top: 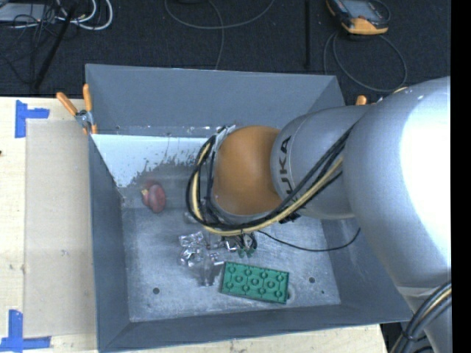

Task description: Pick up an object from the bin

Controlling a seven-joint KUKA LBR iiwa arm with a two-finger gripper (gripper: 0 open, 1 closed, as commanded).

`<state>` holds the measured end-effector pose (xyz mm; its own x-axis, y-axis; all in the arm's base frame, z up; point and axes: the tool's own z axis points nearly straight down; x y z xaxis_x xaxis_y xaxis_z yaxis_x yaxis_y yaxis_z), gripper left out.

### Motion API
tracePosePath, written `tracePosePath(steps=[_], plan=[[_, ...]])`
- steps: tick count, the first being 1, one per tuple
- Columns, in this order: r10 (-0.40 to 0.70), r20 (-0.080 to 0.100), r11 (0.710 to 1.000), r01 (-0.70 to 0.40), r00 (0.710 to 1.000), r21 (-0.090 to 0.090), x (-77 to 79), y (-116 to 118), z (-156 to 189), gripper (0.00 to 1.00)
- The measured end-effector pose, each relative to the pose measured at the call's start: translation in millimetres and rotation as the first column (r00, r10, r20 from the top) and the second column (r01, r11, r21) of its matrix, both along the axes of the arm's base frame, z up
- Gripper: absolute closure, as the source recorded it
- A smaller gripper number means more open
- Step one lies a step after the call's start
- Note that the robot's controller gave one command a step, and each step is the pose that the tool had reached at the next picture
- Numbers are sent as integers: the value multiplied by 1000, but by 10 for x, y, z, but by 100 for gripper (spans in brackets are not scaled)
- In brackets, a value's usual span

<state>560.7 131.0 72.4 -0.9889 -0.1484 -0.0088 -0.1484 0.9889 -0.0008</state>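
My gripper hangs low over the bin floor, just below the arm's orange cover, near the middle of the bin. A flat green studded building plate lies right beside it, to its lower right, and their edges look close or touching. A small pinkish-red rounded lump rests on the floor further left, near the foot of the back wall and apart from the gripper. I see nothing held in the gripper.
The arm and its orange cover reach in from the right and hide the bin's middle and right part. Black and yellow cables loop round the cover. Bare speckled floor shows at the front left.
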Motion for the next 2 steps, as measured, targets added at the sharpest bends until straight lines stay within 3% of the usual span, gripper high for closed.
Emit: tracePosePath(steps=[1,2], plan=[[0,5,1000,0,1000,4,18,16,34,100],[-39,-1,999,39,999,2,46,-73,1077,100]])
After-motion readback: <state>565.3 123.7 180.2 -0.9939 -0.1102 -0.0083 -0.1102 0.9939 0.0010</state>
